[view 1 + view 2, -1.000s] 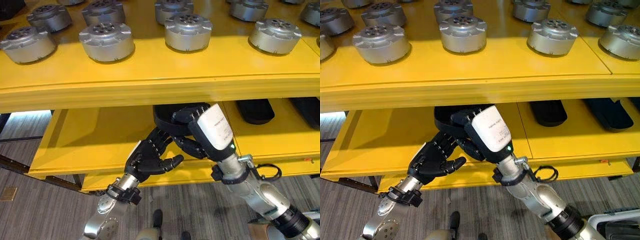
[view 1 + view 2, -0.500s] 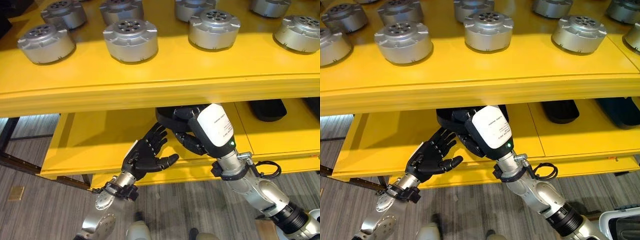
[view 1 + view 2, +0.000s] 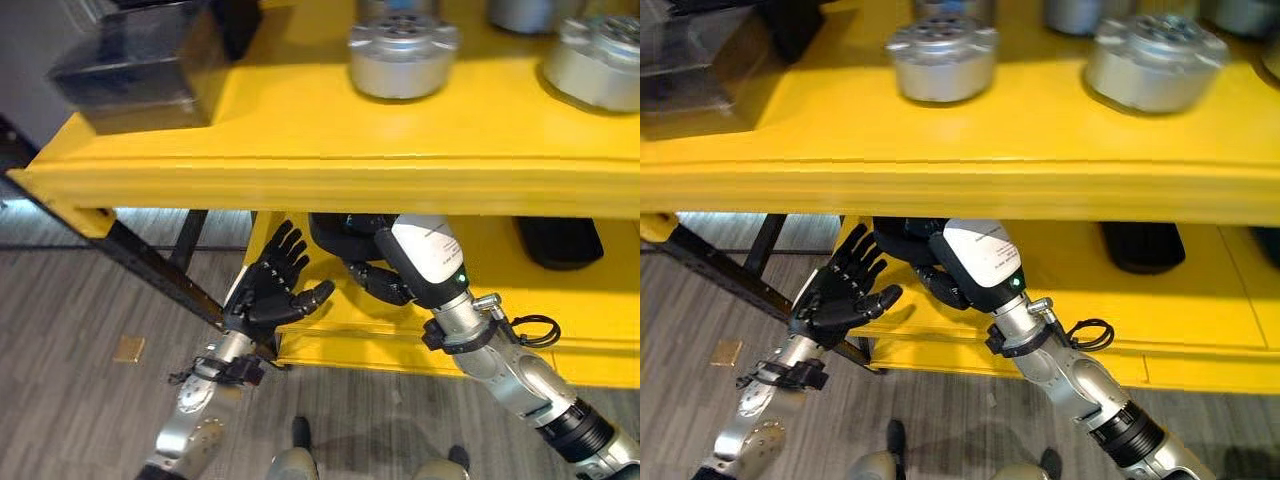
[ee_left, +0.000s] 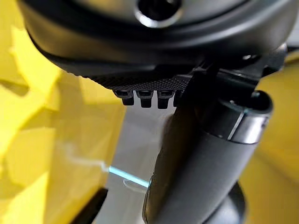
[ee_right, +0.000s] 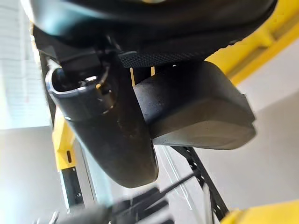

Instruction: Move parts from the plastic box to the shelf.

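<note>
A black, rounded part [image 3: 335,232] is held in my right hand above the yellow lower shelf [image 3: 330,335], partly hidden under the top shelf's front edge [image 3: 320,185]. My right hand [image 3: 415,262] reaches under that edge, its fingers curled round the part's near side. In the right wrist view the part [image 5: 196,107] shows just past the thumb [image 5: 117,135]. My left hand [image 3: 268,290] is open with spread fingers, apart from the part, in front of the lower shelf's left end. It holds nothing, and its thumb [image 4: 196,177] fills much of the left wrist view.
Silver round parts [image 3: 402,50] stand on the top shelf, with a dark box [image 3: 140,65] at its left end. More black parts [image 3: 558,242] lie further right on the lower shelf. A black shelf brace [image 3: 150,275] slants down beside my left hand.
The camera has swung left, bringing the shelf's left end into view. My left hand has drawn back from the black part. The right hand stays on the part.
</note>
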You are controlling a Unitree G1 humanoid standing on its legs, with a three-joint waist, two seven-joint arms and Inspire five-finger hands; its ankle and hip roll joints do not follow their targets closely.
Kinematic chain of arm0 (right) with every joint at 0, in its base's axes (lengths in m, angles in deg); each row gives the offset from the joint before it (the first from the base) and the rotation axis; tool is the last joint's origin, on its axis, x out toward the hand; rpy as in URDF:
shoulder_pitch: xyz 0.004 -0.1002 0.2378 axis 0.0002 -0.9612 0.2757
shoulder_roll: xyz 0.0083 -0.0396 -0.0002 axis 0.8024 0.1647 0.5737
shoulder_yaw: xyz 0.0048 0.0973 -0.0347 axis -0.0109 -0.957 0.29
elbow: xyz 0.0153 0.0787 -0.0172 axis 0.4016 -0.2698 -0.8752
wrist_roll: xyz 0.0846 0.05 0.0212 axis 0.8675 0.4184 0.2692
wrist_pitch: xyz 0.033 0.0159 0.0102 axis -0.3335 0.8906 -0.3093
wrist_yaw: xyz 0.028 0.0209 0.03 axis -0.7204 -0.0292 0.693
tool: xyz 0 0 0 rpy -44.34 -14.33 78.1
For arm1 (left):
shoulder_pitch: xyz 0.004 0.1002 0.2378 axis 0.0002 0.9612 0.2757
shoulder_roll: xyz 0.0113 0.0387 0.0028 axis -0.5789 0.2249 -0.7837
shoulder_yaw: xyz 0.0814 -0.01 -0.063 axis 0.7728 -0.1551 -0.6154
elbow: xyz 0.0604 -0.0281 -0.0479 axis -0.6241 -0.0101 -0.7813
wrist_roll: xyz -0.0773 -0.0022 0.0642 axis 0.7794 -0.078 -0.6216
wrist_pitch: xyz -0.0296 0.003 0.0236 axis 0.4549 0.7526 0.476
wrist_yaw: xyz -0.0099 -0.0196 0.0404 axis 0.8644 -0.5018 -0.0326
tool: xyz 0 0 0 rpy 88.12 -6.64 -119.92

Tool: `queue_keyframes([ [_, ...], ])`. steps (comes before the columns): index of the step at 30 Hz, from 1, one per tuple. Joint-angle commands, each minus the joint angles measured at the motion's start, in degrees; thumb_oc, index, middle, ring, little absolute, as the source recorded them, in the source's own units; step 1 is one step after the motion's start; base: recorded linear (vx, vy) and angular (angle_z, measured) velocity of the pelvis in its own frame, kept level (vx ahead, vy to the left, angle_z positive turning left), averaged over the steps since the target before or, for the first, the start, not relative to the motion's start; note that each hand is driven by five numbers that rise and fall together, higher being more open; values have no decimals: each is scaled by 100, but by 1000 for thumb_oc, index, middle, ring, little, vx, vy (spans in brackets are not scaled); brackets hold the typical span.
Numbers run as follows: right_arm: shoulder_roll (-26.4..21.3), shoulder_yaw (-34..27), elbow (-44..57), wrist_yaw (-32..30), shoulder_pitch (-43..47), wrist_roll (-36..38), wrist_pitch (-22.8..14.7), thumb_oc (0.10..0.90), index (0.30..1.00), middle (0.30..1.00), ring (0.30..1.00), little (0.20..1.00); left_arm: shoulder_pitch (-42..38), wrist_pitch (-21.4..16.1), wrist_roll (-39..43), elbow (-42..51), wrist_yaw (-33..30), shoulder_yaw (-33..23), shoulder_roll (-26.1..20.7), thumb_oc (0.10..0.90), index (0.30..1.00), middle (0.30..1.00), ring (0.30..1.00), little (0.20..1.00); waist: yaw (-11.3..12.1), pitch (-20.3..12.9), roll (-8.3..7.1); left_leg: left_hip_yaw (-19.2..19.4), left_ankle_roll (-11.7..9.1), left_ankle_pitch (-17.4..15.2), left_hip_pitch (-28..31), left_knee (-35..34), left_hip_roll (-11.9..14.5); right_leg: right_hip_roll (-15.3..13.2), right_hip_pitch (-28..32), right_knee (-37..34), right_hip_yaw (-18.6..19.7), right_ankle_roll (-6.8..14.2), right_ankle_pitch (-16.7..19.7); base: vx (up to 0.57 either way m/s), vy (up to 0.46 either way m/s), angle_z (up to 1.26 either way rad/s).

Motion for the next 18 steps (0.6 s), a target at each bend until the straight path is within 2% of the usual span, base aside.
queue_keyframes([
  [1, -333, -629, 690, -858, 200, -326, -179, 400, 300, 300, 300, 300, -363, -170, -56, 662, 656, 110, 400, 900, 1000, 1000, 1000, 1000, -333, -702, 328, 214, 265, -359, 405, 68, 320, 465, -529, -276, 599, 253, -16, 95, 28, 73],
  [4, -208, -616, 716, -738, 201, -321, -330, 400, 300, 300, 300, 300, -313, -230, -126, 725, 532, -30, 349, 900, 1000, 1000, 1000, 1000, -194, -614, 213, 461, 360, -483, 379, 205, 246, 524, -734, 157, 192, 185, -180, 44, -28, 29],
  [10, -264, -437, 718, -622, 423, -266, -72, 400, 300, 300, 300, 300, -360, -244, 15, 800, 365, 11, 403, 900, 1000, 1000, 1000, 1000, -137, -543, 84, 463, 296, -463, 401, 137, 342, 746, -658, -39, 230, 244, -358, 26, -89, -23],
  [14, -506, -577, 662, -609, 352, -42, 185, 400, 300, 300, 300, 300, -313, -187, 52, 889, 516, 170, 409, 900, 1000, 1000, 1000, 1000, -185, -560, 33, 456, 196, -304, 530, -105, 514, 909, -473, -128, 235, 172, -470, 36, -55, 0],
  [18, -687, -688, 681, -637, 213, 163, 436, 400, 300, 300, 300, 300, -307, -68, 51, 923, 559, 294, 396, 900, 1000, 1000, 1000, 1000, -285, -555, 11, 386, 192, -274, 591, -155, 551, 966, -435, -180, 468, 141, -452, 24, -33, 7],
])
